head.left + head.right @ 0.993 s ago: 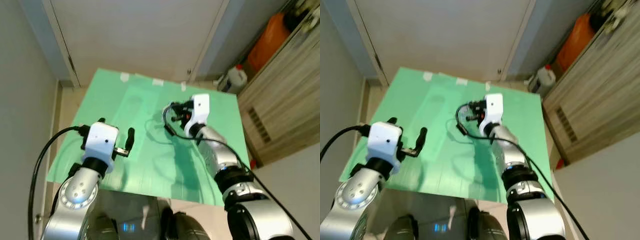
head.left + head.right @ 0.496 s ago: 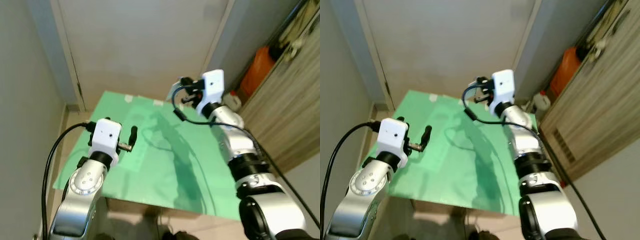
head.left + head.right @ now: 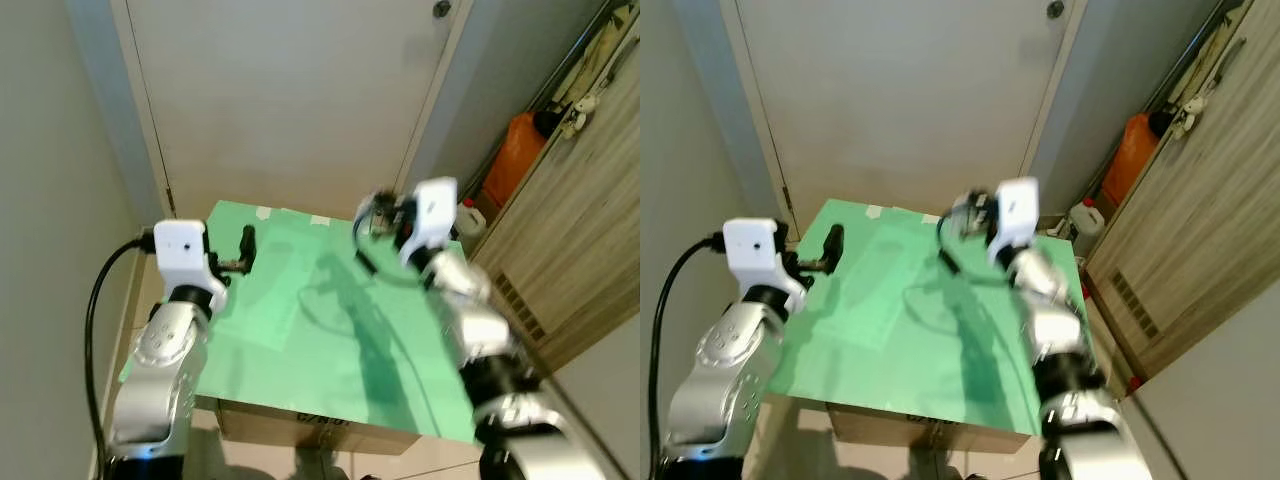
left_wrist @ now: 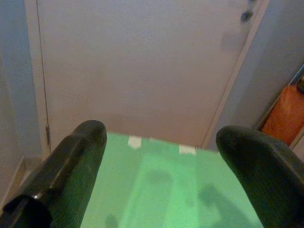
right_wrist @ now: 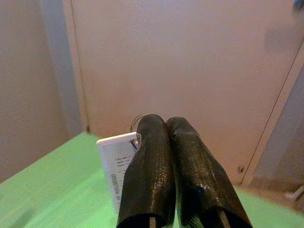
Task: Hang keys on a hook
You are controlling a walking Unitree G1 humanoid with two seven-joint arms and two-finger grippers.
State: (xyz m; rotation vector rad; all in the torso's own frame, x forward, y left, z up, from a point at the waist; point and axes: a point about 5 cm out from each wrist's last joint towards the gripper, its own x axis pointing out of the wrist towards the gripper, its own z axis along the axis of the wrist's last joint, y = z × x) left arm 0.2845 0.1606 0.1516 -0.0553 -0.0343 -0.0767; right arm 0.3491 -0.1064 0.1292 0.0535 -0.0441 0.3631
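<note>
Green tabletop [image 3: 300, 330] below, right gripper [image 5: 167, 128] jaws pinched on keys [image 5: 118, 164] by tag, left gripper [image 4: 161, 156] wide open, empty; hanging not yet done.

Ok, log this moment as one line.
right claw: shut on key tag, raised over green table | left claw: open, empty | facing door

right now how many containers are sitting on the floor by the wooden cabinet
2: an orange jug back in the corner, and a smaller white bottle in front of it, beside the green table. More may be hidden behind the table.
</note>
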